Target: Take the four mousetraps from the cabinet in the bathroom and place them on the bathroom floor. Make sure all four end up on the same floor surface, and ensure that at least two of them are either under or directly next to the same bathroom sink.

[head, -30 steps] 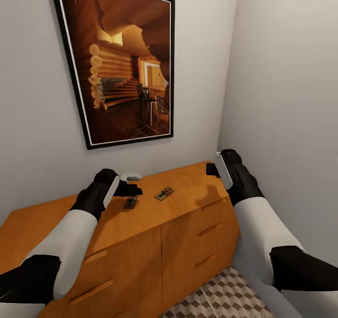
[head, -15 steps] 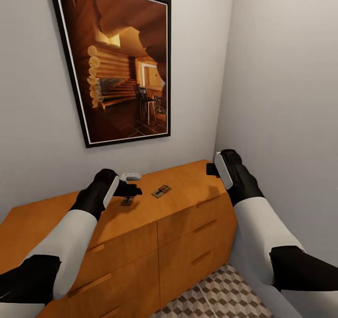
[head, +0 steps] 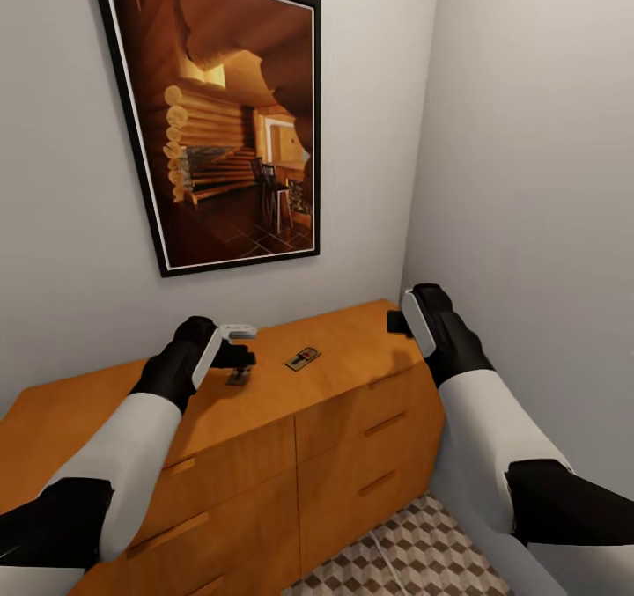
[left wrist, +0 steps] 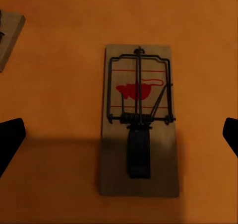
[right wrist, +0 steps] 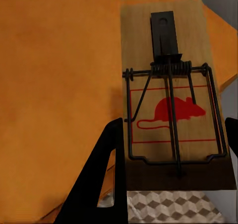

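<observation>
- Cabinet (head: 264,420): orange-brown wood with bar-handled drawers, set in a corner below a framed picture (head: 224,121); its flat top serves as the worktop.
- Left gripper (head: 239,356): poised just above a mousetrap (left wrist: 139,119) lying flat on the worktop; its fingers (left wrist: 10,139) are spread wide, one on each side of the trap and clear of it.
- Second mousetrap (head: 302,358): flat on the worktop, just beside the left gripper, toward the cabinet's right end.
- Right gripper (head: 398,321): at the cabinet's right end, holding a third mousetrap (right wrist: 171,100) between its fingers, red mouse print facing up.
- Bathroom floor (head: 423,552): cube-patterned tiles, visible below the cabinet front.
</observation>
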### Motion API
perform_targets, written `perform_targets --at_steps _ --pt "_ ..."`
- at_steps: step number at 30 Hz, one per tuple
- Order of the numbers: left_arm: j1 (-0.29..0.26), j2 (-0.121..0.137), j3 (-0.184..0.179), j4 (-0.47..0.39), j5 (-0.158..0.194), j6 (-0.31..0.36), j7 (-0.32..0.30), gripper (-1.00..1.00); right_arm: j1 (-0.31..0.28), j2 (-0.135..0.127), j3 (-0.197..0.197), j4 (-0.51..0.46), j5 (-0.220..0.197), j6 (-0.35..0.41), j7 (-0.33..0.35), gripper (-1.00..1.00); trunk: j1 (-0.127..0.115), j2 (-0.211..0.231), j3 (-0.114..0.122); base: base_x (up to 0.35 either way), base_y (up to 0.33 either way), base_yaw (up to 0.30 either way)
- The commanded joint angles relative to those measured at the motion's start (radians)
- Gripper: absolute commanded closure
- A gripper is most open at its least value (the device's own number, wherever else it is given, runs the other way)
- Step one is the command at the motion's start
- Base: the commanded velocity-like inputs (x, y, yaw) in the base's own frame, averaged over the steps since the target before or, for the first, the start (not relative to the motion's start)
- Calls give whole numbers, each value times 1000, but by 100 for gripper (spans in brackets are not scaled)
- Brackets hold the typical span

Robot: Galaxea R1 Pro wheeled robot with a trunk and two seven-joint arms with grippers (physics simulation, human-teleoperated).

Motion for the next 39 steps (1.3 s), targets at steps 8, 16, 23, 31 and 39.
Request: perform_targets --at_steps 8,16,23,31,39 --pt "-1 -2 76 2 4 4 8 -100 -1 -2 2 40 -9 2 -11 100 0 -1 -1 0 0 0" --pt "-1 -4 90 11 2 4 9 -100 -1 -4 2 44 -9 2 -10 100 0 -1 -1 0 0 0" --pt "-1 -15 92 18 5 4 10 -100 -1 -4 3 45 -9 2 -10 100 0 -1 -1 0 0 0" --pt "-1 -30 92 17 5 4 10 -100 -1 -4 3 45 -9 2 -10 100 0 -1 -1 0 0 0" --pt "-1 -35 92 17 2 4 10 -100 -1 -4 4 45 -9 2 -10 100 0 -1 -1 0 0 0"
